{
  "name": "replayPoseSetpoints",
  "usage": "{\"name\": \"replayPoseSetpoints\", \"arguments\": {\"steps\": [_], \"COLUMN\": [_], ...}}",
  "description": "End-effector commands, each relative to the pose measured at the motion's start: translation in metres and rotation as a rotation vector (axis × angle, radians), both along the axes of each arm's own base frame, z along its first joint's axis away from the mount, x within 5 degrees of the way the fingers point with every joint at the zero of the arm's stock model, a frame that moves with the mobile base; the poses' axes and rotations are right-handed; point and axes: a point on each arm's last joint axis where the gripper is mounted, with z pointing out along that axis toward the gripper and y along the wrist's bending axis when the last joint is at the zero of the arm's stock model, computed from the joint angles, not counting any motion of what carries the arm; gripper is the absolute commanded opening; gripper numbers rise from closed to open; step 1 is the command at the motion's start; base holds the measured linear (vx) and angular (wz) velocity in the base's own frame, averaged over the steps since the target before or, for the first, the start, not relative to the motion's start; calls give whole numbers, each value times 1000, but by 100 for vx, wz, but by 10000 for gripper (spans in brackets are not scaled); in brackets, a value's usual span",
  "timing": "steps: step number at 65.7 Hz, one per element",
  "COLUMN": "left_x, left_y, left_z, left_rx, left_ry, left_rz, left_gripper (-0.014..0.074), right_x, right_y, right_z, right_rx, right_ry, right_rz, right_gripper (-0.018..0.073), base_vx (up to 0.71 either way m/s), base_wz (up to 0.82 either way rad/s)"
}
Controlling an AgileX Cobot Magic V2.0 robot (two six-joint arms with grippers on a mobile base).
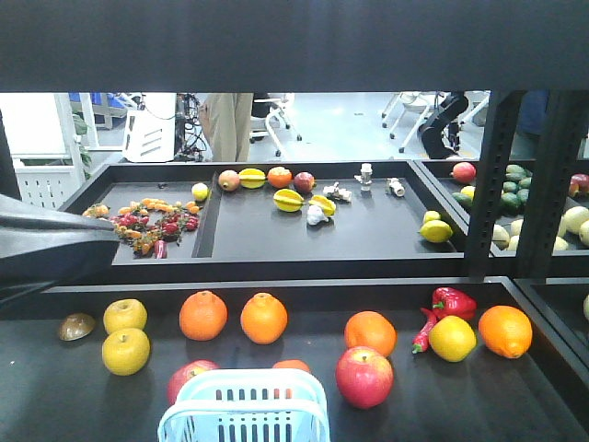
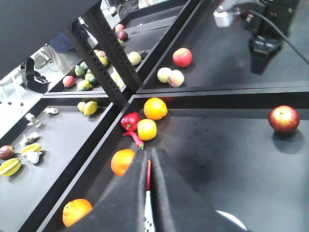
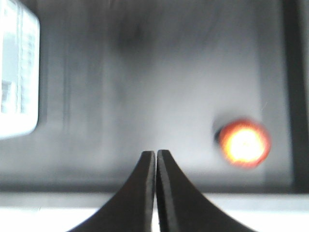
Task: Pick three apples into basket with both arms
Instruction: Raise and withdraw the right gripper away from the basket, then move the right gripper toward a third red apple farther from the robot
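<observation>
Exterior front-facing view, principal item: round glossy red apple with yellowish blush, set on the black tabletop near its front edge. It lies just right of the pale light-blue slotted plastic basket and apart from it. A second red apple is recorded just beyond the basket's left rear corner, partly hidden by the rim. In the left wrist view, a lone red apple is noted on bare tabletop, well apart from other fruit. The basket holds no apple that can be seen. Round oranges are ranged in a row further back.

Orientation: the principal apple's stem dimple is turned upward, so its stem-to-base axis stands upright. No true long axis is marked, the body being near-spherical.

Handling, as judged: firm and moderately heavy, with smooth and probably slippery skin. It is liable to roll if nudged and to bruise if dropped. Hold is best taken from above, across the widest girth, with the fingers either side of the dimple.

Left hand: fingers drawn almost together, nothing pinched.

Right hand: fingers pressed together, nothing held. The picture is blurred. A reddish round fruit is noted ahead to its right, its kind not determinable.
</observation>
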Motion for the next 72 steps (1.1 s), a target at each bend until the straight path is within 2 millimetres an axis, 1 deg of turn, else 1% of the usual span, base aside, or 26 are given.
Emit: {"name": "replayPoseSetpoints", "arguments": {"steps": [1,21,29,40,49,58,61,67,69,72], "left_x": [-4,-4,-4,-4,-4,-4,-4,-4,-4,-4], "left_y": [2,2,2,2,2,2,2,2,2,2], "left_z": [15,15,15,15,15,15,15,15,15,15], "left_rx": [-84,-84,-84,-84,-84,-84,-84,-84,-84,-84], "left_ry": [-47,-47,-47,-47,-47,-47,-47,-47,-47,-47], "left_rz": [10,10,10,10,10,10,10,10,10,10], "left_gripper": [-8,-7,-7,-7,-7,-7,-7,-7,-7,-7], "right_x": [-8,-7,0,15,19,12,9,4,2,-2], "right_y": [2,-2,-5,-9,-32,-61,-68,-74,-73,-71], "right_z": [3,1,-6,-22,-30,-31,-31,-36,-41,-55], "right_rx": [23,-19,-33,-36,-29,-27,-25,1,13,22], "right_ry": [3,14,49,124,162,165,165,180,196,244], "right_rz": [-9,-11,-14,-22,-123,-211,-240,-282,-278,-253], "right_gripper": [-4,-4,-4,-4,-4,-4,-4,-4,-4,-4], "base_vx": [0,0,0,0,0,0,0,0,0,0], "base_wz": [0,0,0,0,0,0,0,0,0,0]}}
